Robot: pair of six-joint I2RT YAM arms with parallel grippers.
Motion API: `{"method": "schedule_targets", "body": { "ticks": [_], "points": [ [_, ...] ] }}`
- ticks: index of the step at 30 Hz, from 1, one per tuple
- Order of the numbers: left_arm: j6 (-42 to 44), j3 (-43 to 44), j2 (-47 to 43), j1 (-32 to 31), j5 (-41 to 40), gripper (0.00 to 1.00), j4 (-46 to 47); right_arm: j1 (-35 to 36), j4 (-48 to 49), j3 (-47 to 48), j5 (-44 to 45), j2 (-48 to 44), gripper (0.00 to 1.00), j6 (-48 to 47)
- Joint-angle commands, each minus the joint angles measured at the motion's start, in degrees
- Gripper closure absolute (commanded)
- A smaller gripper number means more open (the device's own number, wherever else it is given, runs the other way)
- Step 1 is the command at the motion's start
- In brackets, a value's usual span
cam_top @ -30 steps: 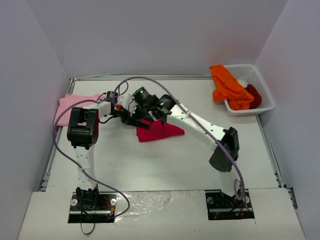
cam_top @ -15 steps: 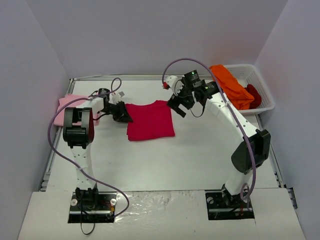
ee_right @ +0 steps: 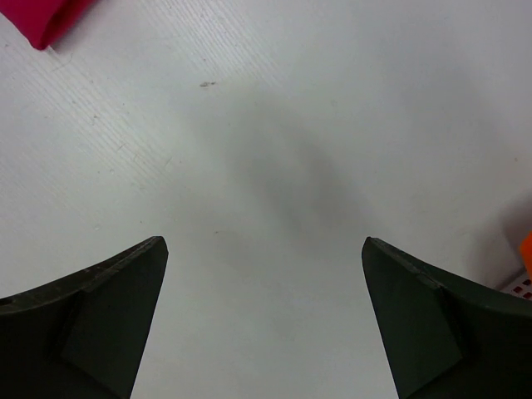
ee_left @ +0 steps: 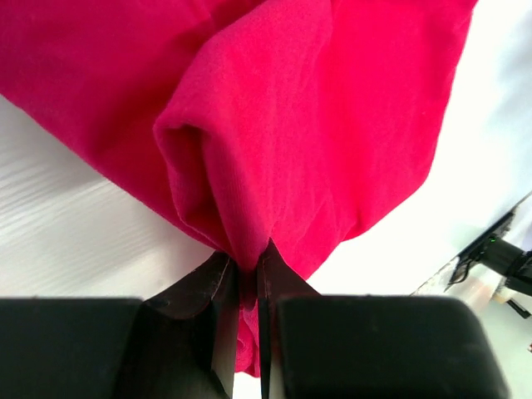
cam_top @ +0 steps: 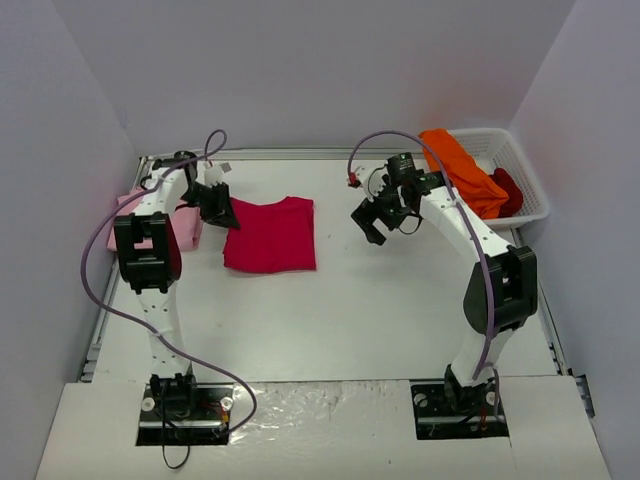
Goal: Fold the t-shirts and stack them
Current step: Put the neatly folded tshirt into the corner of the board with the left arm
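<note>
Dragged leftward since half a second ago, the crimson-magenta cloth t-shirt [cam_top: 270, 235] is laid as a flat folded rectangle left of centre on the white table [cam_top: 350, 320]. The left gripper [cam_top: 215, 205] is clenched on a bunched fold at the shirt's far-left corner; the cloth is seen pinched between the jaws in the left wrist view. The right gripper [cam_top: 372, 222] has been drawn back to the right, well apart from the shirt, jaws spread wide with nothing between them.

Bare table is left between shirt and right gripper, and across the whole near half. A pale pink cloth t-shirt [cam_top: 127, 207] is lying at the table's left edge, just beside the left gripper, partly covered by the left arm. A white plastic mesh basket [cam_top: 530, 205] is set in the far right corner. A bright orange cloth t-shirt [cam_top: 455, 172] is draped over its rim. A dark red cloth t-shirt [cam_top: 508, 190] is mostly hidden inside. Sleeves of the crimson shirt cannot be made out.
</note>
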Motion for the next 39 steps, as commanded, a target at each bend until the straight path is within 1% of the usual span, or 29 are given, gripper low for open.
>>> {"method": "schedule_targets", "body": {
  "ticks": [1, 4, 5, 7, 8, 10, 14, 20, 25, 29, 39],
  "points": [
    [4.9, 5.3, -0.1, 1.1, -3.9, 0.98, -8.8, -0.6, 0.0, -2.1, -2.4, 2.2, 0.00, 0.3],
    [6.5, 8.3, 0.4, 1.6, -6.6, 0.98, -12.1, -0.8, 0.0, -3.1, -3.9, 3.2, 0.00, 0.1],
    [7.0, 11.0, 0.8, 1.9, -7.5, 0.98, -14.5, -0.8, 0.0, -3.3, -4.0, 3.6, 0.00, 0.1],
    [7.9, 13.4, 1.6, 2.3, -8.8, 0.98, -17.4, -0.9, 0.0, -4.1, -4.7, 4.3, 0.00, -0.1],
    [8.5, 16.5, 2.2, 2.4, -9.3, 0.98, -18.8, -0.9, -0.1, -4.4, -4.7, 5.0, 0.00, -0.2],
    [9.9, 19.1, 2.8, 2.4, -11.1, 0.98, -21.2, -0.9, -0.1, -5.0, -4.7, 5.8, 0.00, -0.4],
    [11.3, 26.6, 4.7, 2.4, -16.1, 0.98, -24.6, -1.0, -0.1, -5.8, -4.7, 7.9, 0.00, -0.7],
    [13.1, 35.1, 7.0, 2.4, -20.5, 0.98, -28.7, -1.1, -0.1, -6.8, -4.2, 10.3, 0.00, -1.3],
    [14.9, 38.5, 7.8, 2.8, -20.8, 0.98, -30.3, -1.1, -0.1, -7.1, -3.1, 12.1, 0.00, -1.6],
    [16.2, 40.0, 8.0, 3.0, -23.2, 0.98, -31.0, -1.1, -0.1, -7.3, -2.6, 13.1, 0.00, -1.8],
    [19.4, 41.4, 4.0, 3.9, -24.6, 0.98, -31.9, -1.1, -0.1, -7.8, -2.4, 14.1, 0.00, -2.1]
  ]
}}
